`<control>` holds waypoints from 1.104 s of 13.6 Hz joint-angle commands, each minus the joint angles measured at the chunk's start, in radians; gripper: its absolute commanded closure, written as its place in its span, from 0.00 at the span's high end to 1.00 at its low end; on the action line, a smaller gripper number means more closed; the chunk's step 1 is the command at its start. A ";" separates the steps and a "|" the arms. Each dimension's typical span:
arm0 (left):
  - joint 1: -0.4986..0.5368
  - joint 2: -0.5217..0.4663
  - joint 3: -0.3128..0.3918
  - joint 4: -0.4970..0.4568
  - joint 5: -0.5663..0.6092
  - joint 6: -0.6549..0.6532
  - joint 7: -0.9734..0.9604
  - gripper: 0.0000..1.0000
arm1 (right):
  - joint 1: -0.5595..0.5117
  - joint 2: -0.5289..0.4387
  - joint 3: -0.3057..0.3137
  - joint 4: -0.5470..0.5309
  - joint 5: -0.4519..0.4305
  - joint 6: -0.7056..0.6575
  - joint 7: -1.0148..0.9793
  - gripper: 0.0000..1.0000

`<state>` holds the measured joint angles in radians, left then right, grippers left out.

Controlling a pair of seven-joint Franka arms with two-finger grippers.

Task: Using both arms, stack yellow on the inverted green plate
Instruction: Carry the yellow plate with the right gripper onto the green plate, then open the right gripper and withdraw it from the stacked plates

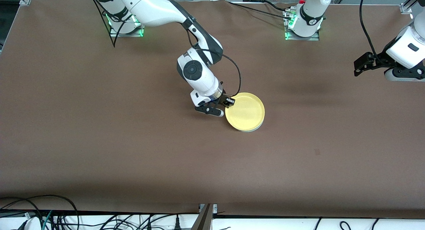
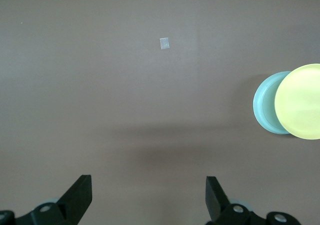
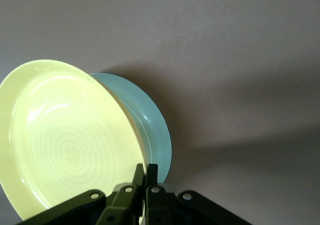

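Mid-frame in the front view: yellow plate (image 1: 245, 112) on top of the green plate (image 1: 249, 129), on the brown table (image 1: 99, 140); only a thin green edge visible beneath. Right pincer (image 1: 228, 102) pinching the yellow plate's rim at its upper-left edge. At the frame's right edge: left pincer (image 1: 360, 65) spread wide, holding nothing, hovering over bare table at the left arm's end, waiting.

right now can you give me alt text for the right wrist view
The right gripper, jaws closed on the rim of the yellow plate, holds it above the pale green plate, whose edge shows just past the yellow one, over the brown table.
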<state>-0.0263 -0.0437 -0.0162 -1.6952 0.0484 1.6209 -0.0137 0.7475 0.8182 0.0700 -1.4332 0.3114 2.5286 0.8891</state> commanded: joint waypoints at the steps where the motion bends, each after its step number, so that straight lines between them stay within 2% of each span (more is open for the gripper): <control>1: 0.003 -0.007 -0.004 0.016 -0.012 -0.024 0.008 1.00 | 0.041 0.050 -0.013 0.008 0.008 0.079 0.027 0.00; 3: 0.005 -0.007 -0.002 0.016 -0.012 -0.026 0.008 1.00 | 0.047 0.061 -0.016 0.010 0.008 0.101 0.024 0.07; 4: 0.005 -0.007 -0.002 0.016 -0.012 -0.026 0.008 1.00 | 0.043 0.059 -0.019 0.011 0.006 0.101 0.016 0.44; 5: 0.005 -0.007 -0.002 0.016 -0.012 -0.027 0.008 1.00 | 0.033 0.053 -0.021 0.014 0.006 0.095 0.016 0.99; 8: 0.005 -0.007 -0.004 0.016 -0.012 -0.027 0.008 1.00 | 0.012 0.006 -0.056 0.022 0.006 0.015 0.005 1.00; 10: 0.005 -0.007 -0.004 0.016 -0.012 -0.027 0.006 1.00 | -0.010 -0.092 -0.129 0.022 0.000 -0.121 -0.024 1.00; 12: 0.005 -0.007 -0.004 0.016 -0.012 -0.027 0.006 1.00 | -0.023 -0.189 -0.247 0.022 0.017 -0.312 -0.148 1.00; 15: 0.005 -0.007 -0.004 0.016 -0.012 -0.027 0.006 1.00 | -0.117 -0.342 -0.324 0.010 0.032 -0.543 -0.310 1.00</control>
<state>-0.0263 -0.0438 -0.0163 -1.6948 0.0484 1.6127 -0.0137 0.6758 0.5868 -0.2292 -1.3714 0.3204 2.0885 0.6665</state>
